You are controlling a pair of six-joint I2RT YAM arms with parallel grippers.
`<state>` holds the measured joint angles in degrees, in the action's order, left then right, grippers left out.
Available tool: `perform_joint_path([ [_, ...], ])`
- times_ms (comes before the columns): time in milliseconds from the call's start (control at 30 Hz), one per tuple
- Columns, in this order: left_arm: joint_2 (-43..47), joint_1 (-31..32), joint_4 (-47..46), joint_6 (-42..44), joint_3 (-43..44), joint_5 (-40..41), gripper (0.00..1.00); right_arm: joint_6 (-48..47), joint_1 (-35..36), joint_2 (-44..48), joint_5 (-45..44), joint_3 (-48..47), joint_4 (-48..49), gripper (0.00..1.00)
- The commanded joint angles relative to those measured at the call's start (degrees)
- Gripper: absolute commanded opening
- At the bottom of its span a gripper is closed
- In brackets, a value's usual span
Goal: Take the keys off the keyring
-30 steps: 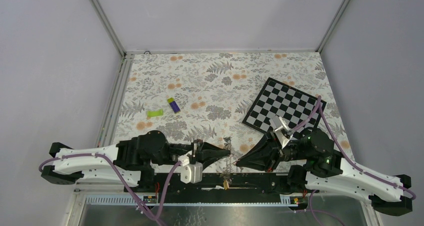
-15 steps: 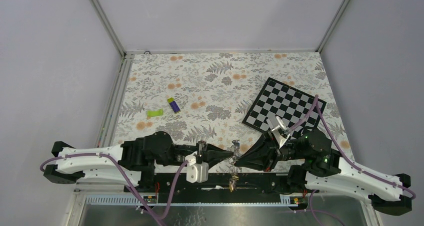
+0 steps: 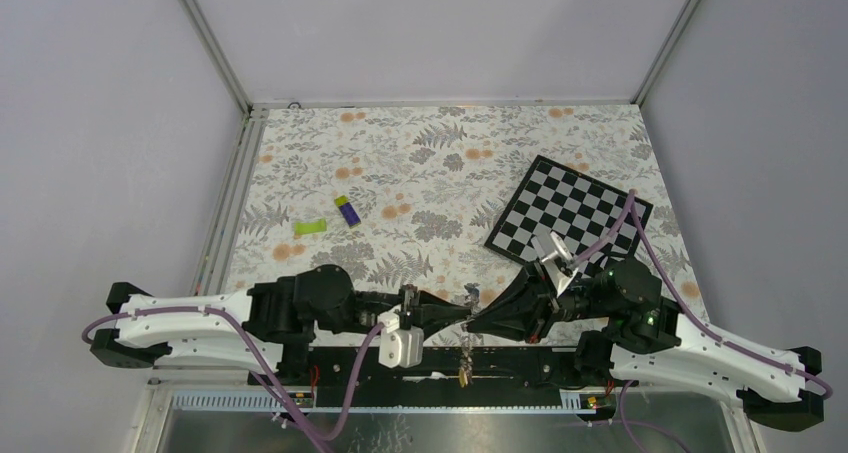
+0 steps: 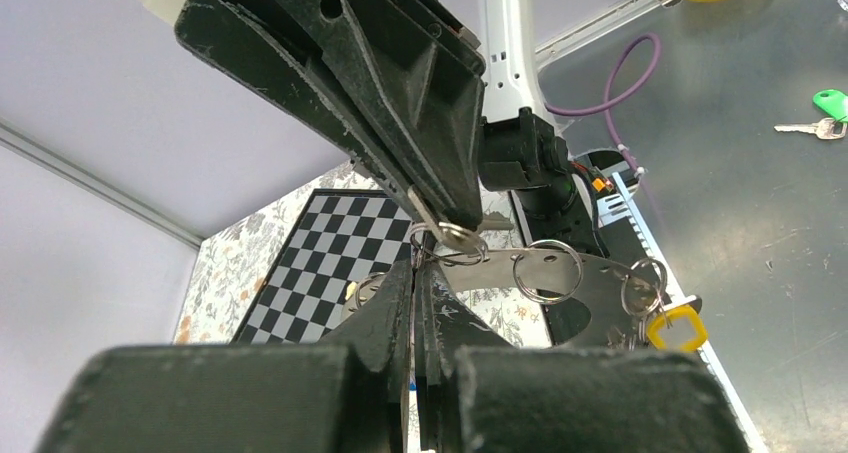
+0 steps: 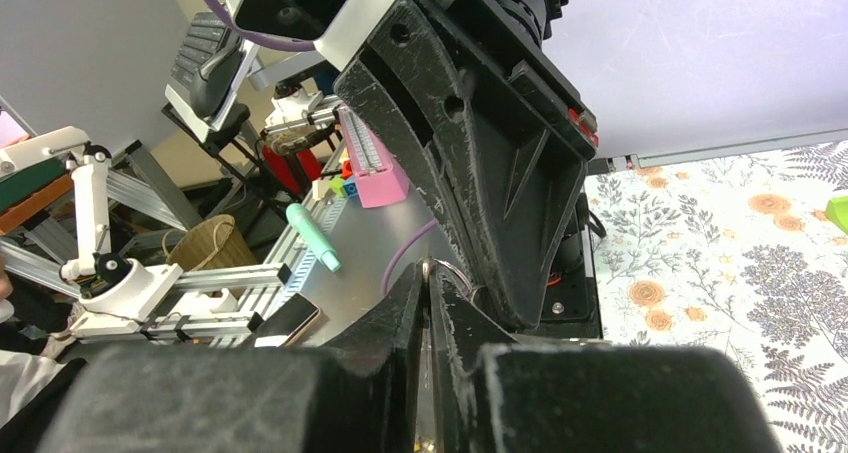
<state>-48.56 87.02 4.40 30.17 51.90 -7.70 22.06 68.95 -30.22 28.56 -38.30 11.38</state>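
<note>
Both grippers meet above the table's near edge. My left gripper [image 3: 461,316] [image 4: 415,265] is shut on the rim of the keyring [image 4: 590,273], a wide flat grey ring held in the air. Small split rings [image 4: 547,270] thread its edge, and a yellow-headed key [image 4: 677,328] hangs at its right end. Other keys [image 3: 464,358] dangle below it. My right gripper [image 3: 474,322] [image 5: 427,271] faces the left one, shut on a silver key [image 4: 455,235] with its small ring at the keyring's rim. The pinch point is partly hidden by the fingers.
A checkerboard [image 3: 568,213] lies at the right of the floral table. A purple block [image 3: 347,211] and a green piece [image 3: 309,227] lie left of centre. A green-headed key [image 4: 822,105] rests on the metal surface beyond the table's near rail [image 3: 440,361].
The left gripper and the keyring have shifted a little to the right. The left arm has reached further in, and the hanging keys have dropped lower toward the rail.
</note>
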Motion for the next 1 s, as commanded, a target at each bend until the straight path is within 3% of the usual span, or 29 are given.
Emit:
perform_joint_path([
  [0, -0.63, -0.36, -6.19, -0.25, -0.69, 1.26, 0.0, -0.95, 0.14, -1.56, 2.29, -3.77, 2.43, 0.12],
  [67, -0.53, -0.36, -7.4, -0.35, -1.76, 1.78, 0.0, -1.61, 0.18, -2.36, 2.55, -5.04, 0.75, 0.13],
  [267, 0.61, -0.36, -13.98, -0.44, -6.68, 4.74, 0.0, -6.07, 0.19, -4.76, 2.25, -11.07, -9.72, 0.27],
  [500, 2.56, -0.41, -25.71, 1.2, -13.39, 8.65, 0.0, -8.53, 0.16, -7.14, 1.51, -18.11, -20.08, 0.33],
  [700, 2.84, -0.36, -35.88, 3.22, -18.53, 12.04, 0.0, -7.43, 0.14, -10.67, 3.59, -21.88, -22.2, 0.35],
  [967, 1.78, -0.36, -42.57, 5.0, -20.76, 16.07, 0.0, -5.32, 0.16, -15.46, 6.6, -23.96, -22.99, 0.38],
])
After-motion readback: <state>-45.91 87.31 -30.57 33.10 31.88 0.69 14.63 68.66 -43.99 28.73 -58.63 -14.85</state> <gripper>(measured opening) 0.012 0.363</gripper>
